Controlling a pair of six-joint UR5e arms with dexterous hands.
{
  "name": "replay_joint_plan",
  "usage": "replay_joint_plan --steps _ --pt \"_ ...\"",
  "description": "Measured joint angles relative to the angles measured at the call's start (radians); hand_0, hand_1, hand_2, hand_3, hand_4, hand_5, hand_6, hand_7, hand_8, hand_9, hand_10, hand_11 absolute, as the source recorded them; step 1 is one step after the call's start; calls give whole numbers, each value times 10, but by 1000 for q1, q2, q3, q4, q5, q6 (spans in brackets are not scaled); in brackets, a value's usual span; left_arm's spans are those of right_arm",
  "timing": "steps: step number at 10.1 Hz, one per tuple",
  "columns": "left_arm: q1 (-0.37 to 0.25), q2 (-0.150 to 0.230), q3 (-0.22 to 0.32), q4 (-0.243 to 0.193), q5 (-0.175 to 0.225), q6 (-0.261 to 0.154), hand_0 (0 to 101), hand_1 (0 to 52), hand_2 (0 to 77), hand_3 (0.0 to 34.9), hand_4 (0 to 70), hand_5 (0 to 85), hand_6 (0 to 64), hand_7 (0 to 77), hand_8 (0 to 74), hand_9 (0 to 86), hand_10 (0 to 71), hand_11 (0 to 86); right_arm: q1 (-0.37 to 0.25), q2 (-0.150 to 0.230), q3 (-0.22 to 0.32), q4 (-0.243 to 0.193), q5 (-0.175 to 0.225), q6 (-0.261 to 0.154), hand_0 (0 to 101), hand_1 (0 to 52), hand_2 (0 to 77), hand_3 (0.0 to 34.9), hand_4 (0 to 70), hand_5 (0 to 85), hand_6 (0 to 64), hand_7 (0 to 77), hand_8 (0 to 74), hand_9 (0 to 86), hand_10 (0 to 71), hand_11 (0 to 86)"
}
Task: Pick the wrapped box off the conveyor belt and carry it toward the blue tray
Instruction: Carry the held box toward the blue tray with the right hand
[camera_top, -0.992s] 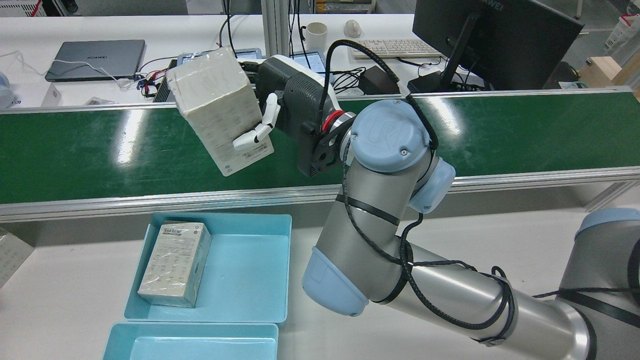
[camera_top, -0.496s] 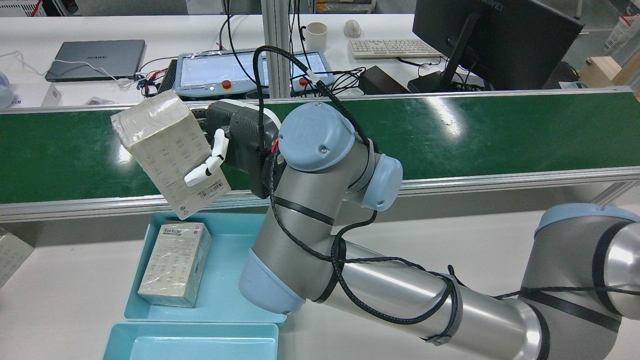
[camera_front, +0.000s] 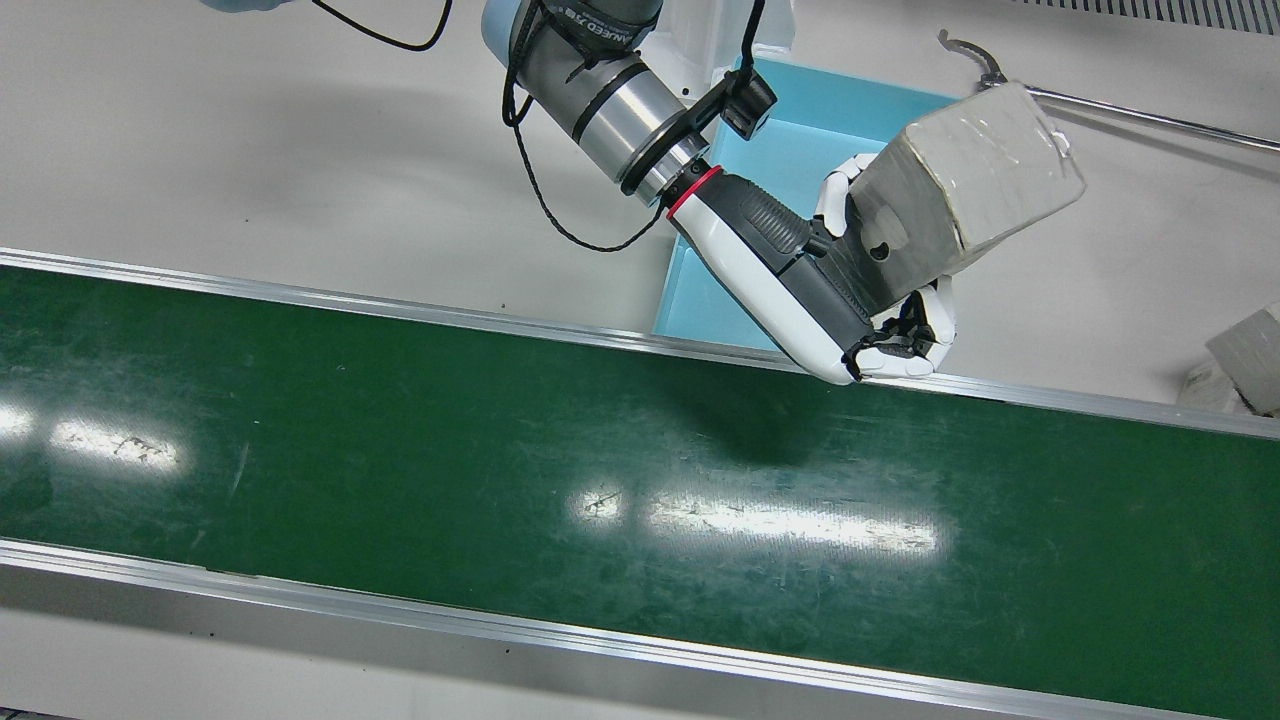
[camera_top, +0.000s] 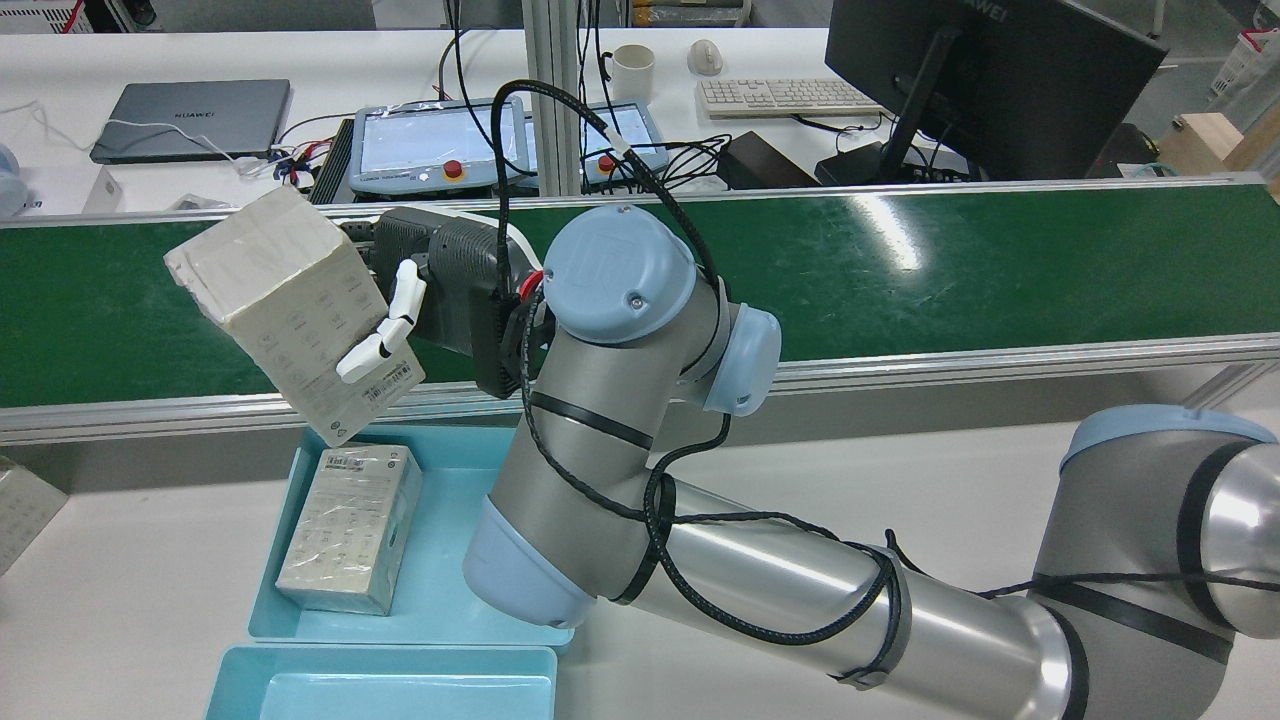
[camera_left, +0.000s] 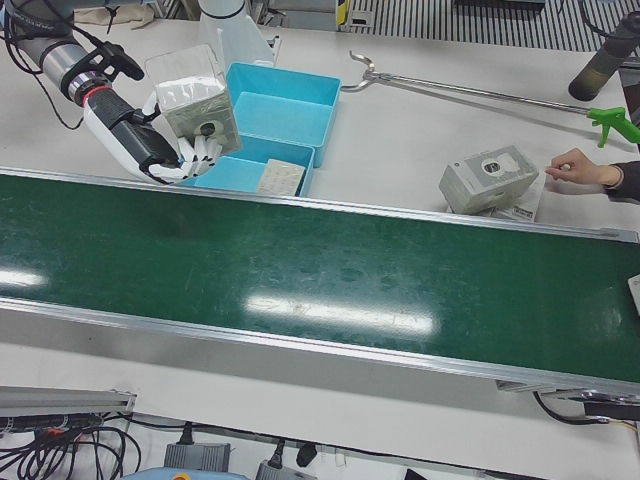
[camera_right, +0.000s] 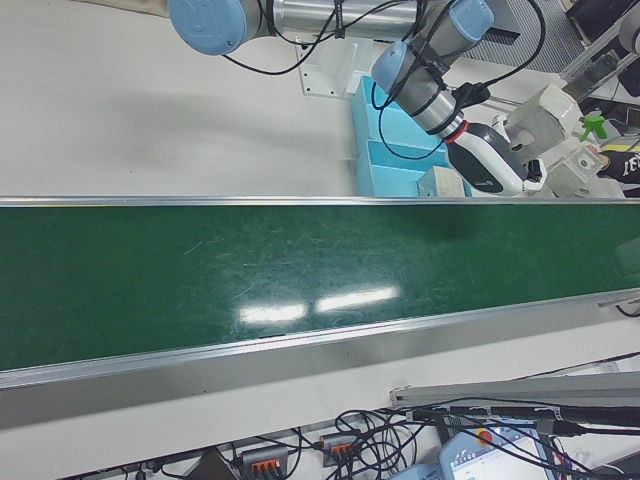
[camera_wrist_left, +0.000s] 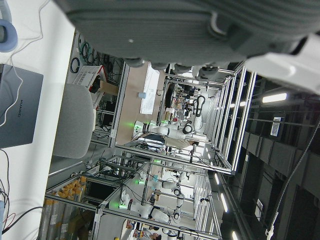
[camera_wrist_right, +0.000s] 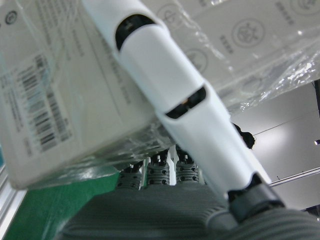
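Note:
The wrapped box (camera_top: 290, 310), pale and sealed in clear film, hangs tilted in the air with my right hand (camera_top: 440, 290) shut on it, white fingers (camera_top: 385, 325) across its printed face. In the rear view it sits above the conveyor's near rail, just beyond the blue tray (camera_top: 500, 520). From the front, the wrapped box (camera_front: 965, 180) is off the belt, over the table beside the blue tray (camera_front: 790, 150), held by the right hand (camera_front: 800, 275). The right hand view is filled by the wrapped box (camera_wrist_right: 75, 100). The left hand view shows a grey edge of my left hand (camera_wrist_left: 165, 30) and the lab beyond.
A second wrapped box (camera_top: 350, 525) lies in the blue tray's left half. Another blue tray (camera_top: 380, 690) adjoins it nearer the robot. The green conveyor (camera_top: 1000, 270) runs across. Another wrapped box (camera_left: 488, 180), a person's hand (camera_left: 580, 168) and a long grabber tool (camera_left: 480, 92) are on the table.
The right arm has swung the wrapped box leftward in the rear view and back off the belt, from above the belt's middle to above its near rail by the blue tray.

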Motion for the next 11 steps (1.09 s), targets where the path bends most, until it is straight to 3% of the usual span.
replay_joint_plan --steps 1,2,3,4,5,6,7,8,9,10,11 --pt "0 0 0 0 0 0 0 0 5 0 0 11 5 5 5 5 5 5 -6 7 -3 10 -10 13 619 22 295 0 278 644 404 415 605 365 382 322" --pt "0 0 0 0 0 0 0 0 11 0 0 11 5 5 5 5 5 5 -13 19 -10 15 -15 19 641 33 224 0 262 507 322 338 605 365 273 213" --pt "0 0 0 0 0 0 0 0 11 0 0 11 5 5 5 5 0 5 -22 35 -19 19 -18 22 603 33 224 0 262 420 207 327 578 344 158 104" --pt "0 0 0 0 0 0 0 0 5 0 0 11 5 5 5 5 5 5 -31 49 -26 21 -19 23 619 33 224 0 262 469 213 344 469 289 0 11" --pt "0 0 0 0 0 0 0 0 5 0 0 11 5 5 5 5 5 5 -37 57 -30 21 -20 24 619 33 224 0 262 469 213 344 469 289 0 11" --pt "0 0 0 0 0 0 0 0 11 0 0 11 5 5 5 5 5 5 -40 62 -31 22 -20 24 635 169 240 0 262 475 218 344 398 218 0 11" --pt "0 0 0 0 0 0 0 0 11 0 0 11 5 5 5 5 5 5 -42 67 -31 22 -21 25 635 169 240 0 262 475 218 344 398 218 0 11" --pt "0 0 0 0 0 0 0 0 5 0 0 11 5 5 5 5 5 5 -43 73 -31 22 -21 25 635 169 240 0 262 475 218 344 311 136 0 11" --pt "0 0 0 0 0 0 0 0 5 0 0 11 5 5 5 5 5 5 -43 79 -29 22 -21 25 625 251 213 0 256 475 224 349 33 104 0 5" --pt "0 0 0 0 0 0 0 0 11 0 0 11 5 5 5 5 5 5 -44 84 -24 22 -22 25 624 251 207 0 262 480 224 349 55 109 0 5" --pt "0 0 0 0 0 0 0 0 11 0 0 11 5 5 5 5 0 5 -44 88 -14 22 -22 25 634 295 142 0 262 480 224 355 55 109 0 5"
